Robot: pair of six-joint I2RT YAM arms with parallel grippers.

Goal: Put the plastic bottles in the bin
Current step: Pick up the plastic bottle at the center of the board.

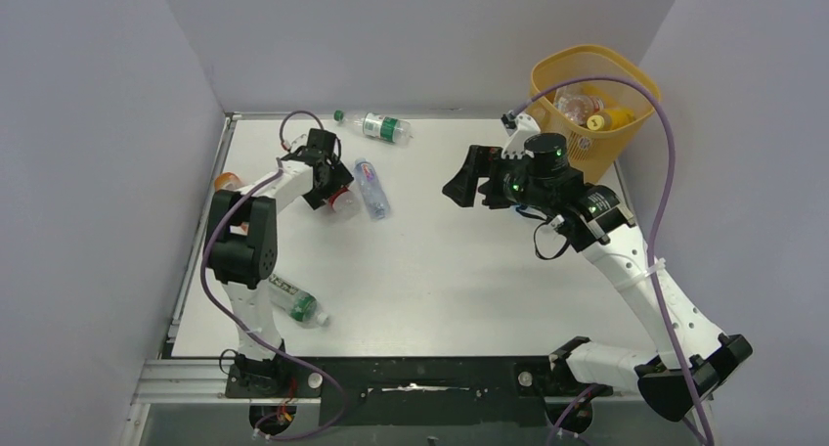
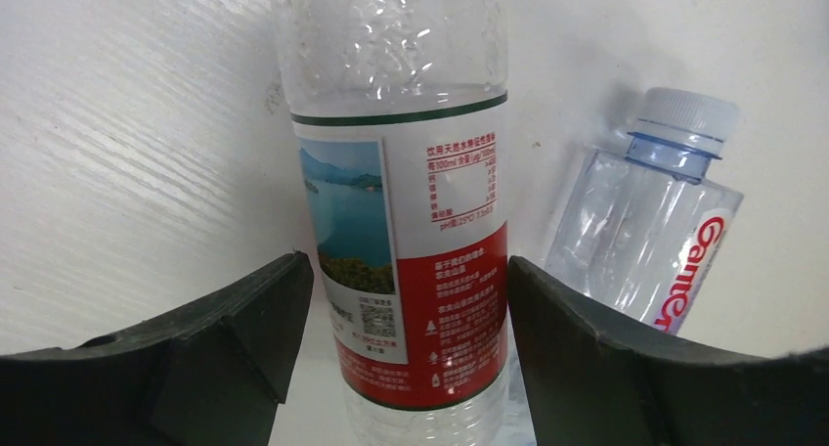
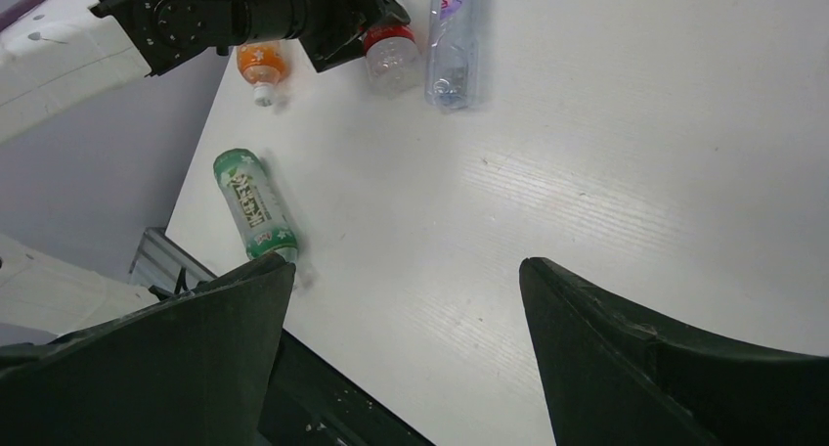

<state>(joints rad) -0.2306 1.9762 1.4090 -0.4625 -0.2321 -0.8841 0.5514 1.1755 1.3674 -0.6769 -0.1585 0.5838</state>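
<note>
My left gripper (image 1: 330,187) (image 2: 406,270) is closing on a clear plastic bottle with a red-and-white label (image 2: 411,221), which lies on the table; its red cap end (image 1: 343,203) shows beside the fingers. A clear bottle with a white cap (image 2: 645,241) (image 1: 371,187) lies right next to it. More bottles lie about: a green-labelled one at the back (image 1: 376,125), an orange one (image 1: 227,181) (image 3: 262,66) at the left edge, and a green one (image 1: 298,305) (image 3: 252,206) near the left arm's base. My right gripper (image 1: 461,186) (image 3: 406,270) hangs open and empty over mid-table. The bin (image 1: 626,138) stands at the back right with bottles inside.
Grey walls close in the table (image 1: 440,270) on the left, back and right. A metal rail (image 1: 186,270) runs along the left edge. The right arm's purple cable (image 1: 665,162) loops past the bin.
</note>
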